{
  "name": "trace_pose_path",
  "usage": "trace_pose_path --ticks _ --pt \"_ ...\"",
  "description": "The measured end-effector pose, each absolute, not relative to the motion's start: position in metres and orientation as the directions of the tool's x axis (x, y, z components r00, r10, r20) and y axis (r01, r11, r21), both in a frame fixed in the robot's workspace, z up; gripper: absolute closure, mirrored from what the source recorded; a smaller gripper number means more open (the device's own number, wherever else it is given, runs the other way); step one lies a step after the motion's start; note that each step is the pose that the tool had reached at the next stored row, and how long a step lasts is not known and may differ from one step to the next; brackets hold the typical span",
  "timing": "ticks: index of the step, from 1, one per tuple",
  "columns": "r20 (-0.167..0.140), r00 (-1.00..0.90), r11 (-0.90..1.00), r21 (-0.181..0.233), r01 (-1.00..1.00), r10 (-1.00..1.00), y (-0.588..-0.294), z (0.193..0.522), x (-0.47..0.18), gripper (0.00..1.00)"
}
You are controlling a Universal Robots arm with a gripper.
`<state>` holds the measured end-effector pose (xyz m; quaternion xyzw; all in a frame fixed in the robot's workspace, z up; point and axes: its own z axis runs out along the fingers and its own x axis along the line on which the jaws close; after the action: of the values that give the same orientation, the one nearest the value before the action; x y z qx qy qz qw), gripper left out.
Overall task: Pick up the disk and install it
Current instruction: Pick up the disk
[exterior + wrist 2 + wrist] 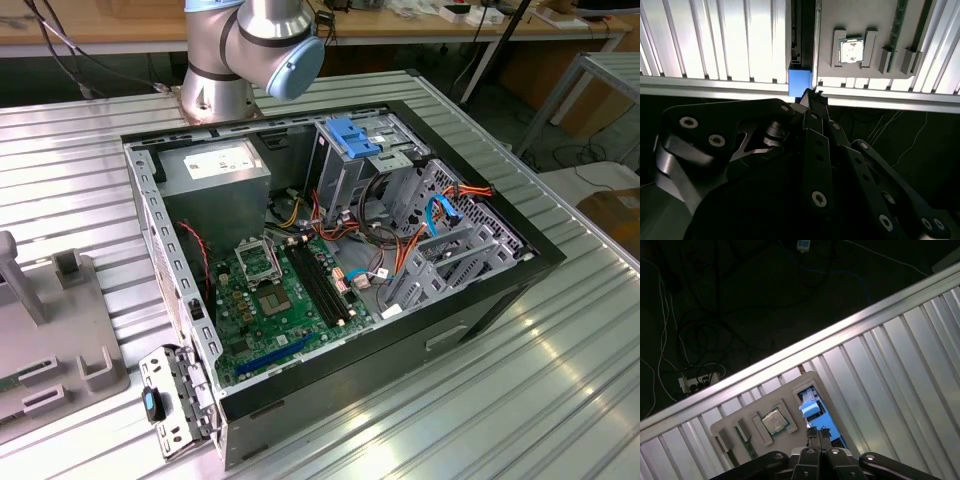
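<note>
Ribbed aluminium sheeting covered the table (560, 380), with wooden benches and tangled leads behind it. An open computer case (400, 350) lay on its side in the middle, and the arm (250, 50) rose from its base right behind the case. Inside I could see a green motherboard (270, 300), a grey metal box with a white sticker (215, 170), a metal cage with a blue plastic top (350, 150), and loops of orange and blue cable (440, 215) spilling over the bays. A grey fixture tray (50, 340) sat on the table towards the exterior view's left, well apart from the cage.

In both wrist views the gripper (813, 96) (817, 432) hung over that tray, close to the table's edge, with dark floor, loose wires and a power strip (697, 381) beyond the rim. Its black fingers were drawn together at the tips, with hardly any gap between them and nothing held in them.

The disk (801, 81) (811, 407) appeared to stand on edge in a slot of the tray, the blue carrier end facing the gripper. The fingertips sat just beside that blue end; from where I stood I could not tell whether they touched it. A processor chip (850, 51) rested in its own recess next to the disk, and a green memory stick (899, 25) lay in holders further along the tray.
</note>
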<state>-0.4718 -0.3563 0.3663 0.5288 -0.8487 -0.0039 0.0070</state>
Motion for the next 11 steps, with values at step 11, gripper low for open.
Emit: trace_pose_path --ticks 11 --pt "0.008 -0.394 0.395 0.014 -0.919 -0.919 -0.3555 0.3662 -0.4718 0.89"
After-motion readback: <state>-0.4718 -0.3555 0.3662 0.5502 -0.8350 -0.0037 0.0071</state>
